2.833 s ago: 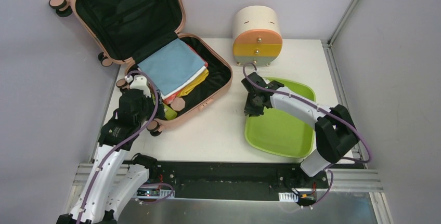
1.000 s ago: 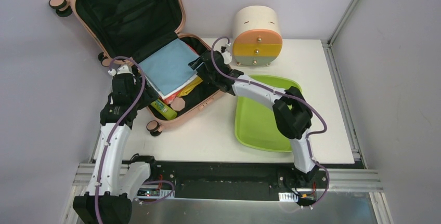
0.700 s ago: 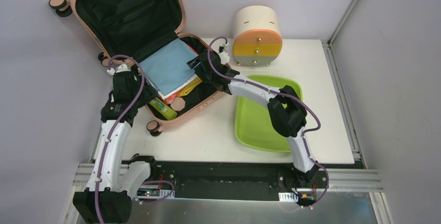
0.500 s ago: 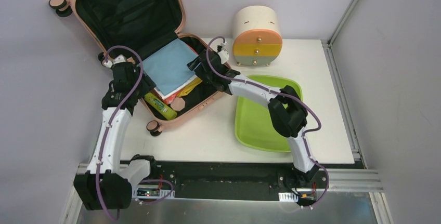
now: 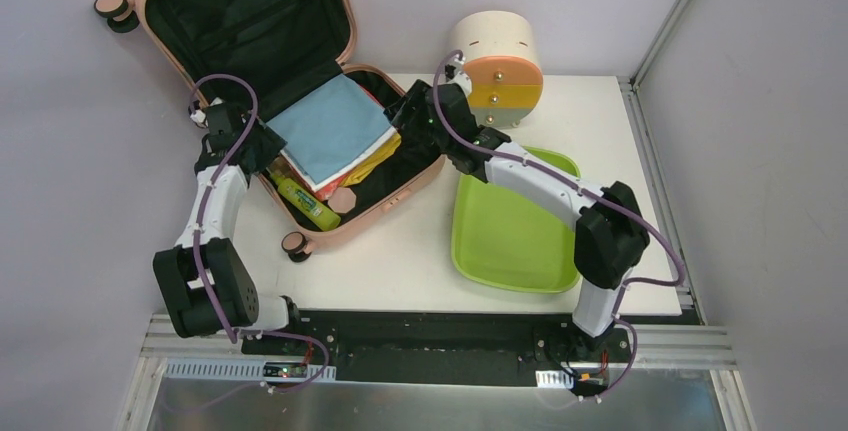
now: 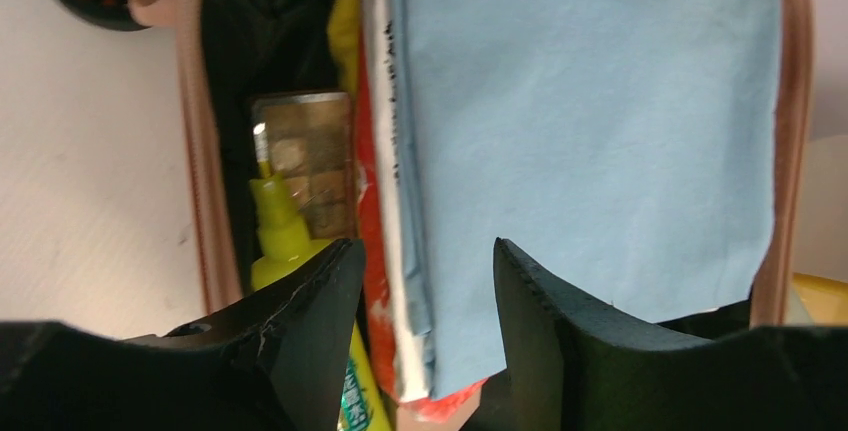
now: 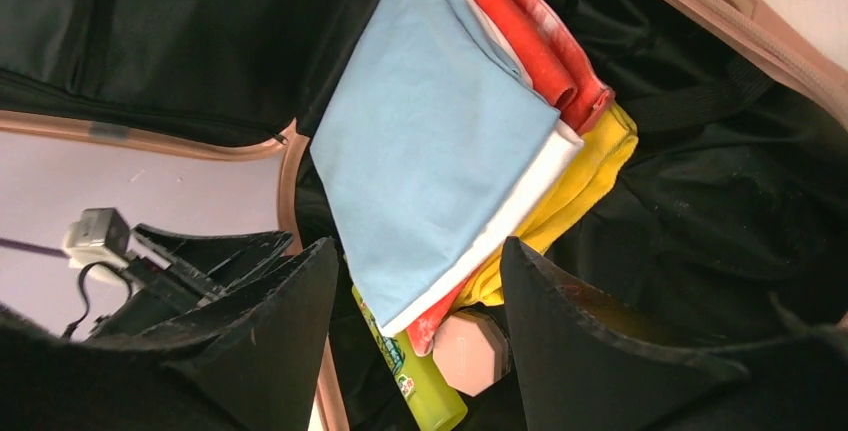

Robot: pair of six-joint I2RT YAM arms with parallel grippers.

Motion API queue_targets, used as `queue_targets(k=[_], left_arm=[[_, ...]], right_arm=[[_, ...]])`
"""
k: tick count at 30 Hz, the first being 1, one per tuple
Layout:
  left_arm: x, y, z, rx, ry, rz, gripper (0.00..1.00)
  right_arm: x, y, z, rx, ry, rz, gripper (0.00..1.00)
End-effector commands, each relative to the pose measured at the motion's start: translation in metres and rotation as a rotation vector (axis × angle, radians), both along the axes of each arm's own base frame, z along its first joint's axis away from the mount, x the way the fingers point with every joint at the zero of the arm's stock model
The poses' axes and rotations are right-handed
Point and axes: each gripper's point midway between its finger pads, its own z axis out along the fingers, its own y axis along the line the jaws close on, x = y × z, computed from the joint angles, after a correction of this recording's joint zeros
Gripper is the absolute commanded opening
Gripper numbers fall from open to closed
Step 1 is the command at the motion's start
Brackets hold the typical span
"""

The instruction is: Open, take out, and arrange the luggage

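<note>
- The large peach-pink hard-shell suitcase (image 5: 388,203) is seen lying open at the far left of the white table (image 5: 400,261), its black-lined lid raised at the back.
- A folded light-blue cloth (image 5: 330,126) is laid on top of a stack of white, red and yellow fabrics inside; a lime-green tube (image 5: 305,203) lies beside the stack (on the left arm's side).
- The left gripper (image 6: 425,256) is held at the stack's edge with jaws parted, nothing clamped.
- The right gripper (image 7: 418,251) is poised over the suitcase's right side, fingers spread and empty.
</note>
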Motion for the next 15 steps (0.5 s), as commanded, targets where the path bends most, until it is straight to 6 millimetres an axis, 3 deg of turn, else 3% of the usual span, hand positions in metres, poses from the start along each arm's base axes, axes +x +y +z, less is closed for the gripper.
queue_targets(k=[1, 15], left_arm=[[0.026, -0.011, 0.012, -0.065, -0.126, -0.049, 0.52], [0.039, -0.005, -0.021, -0.092, -0.081, -0.014, 0.5]], right_arm=[[-0.01, -0.008, 0.023, -0.007, -0.065, 0.042, 0.64], [-0.008, -0.025, 0.022, -0.015, -0.064, 0.0, 0.64]])
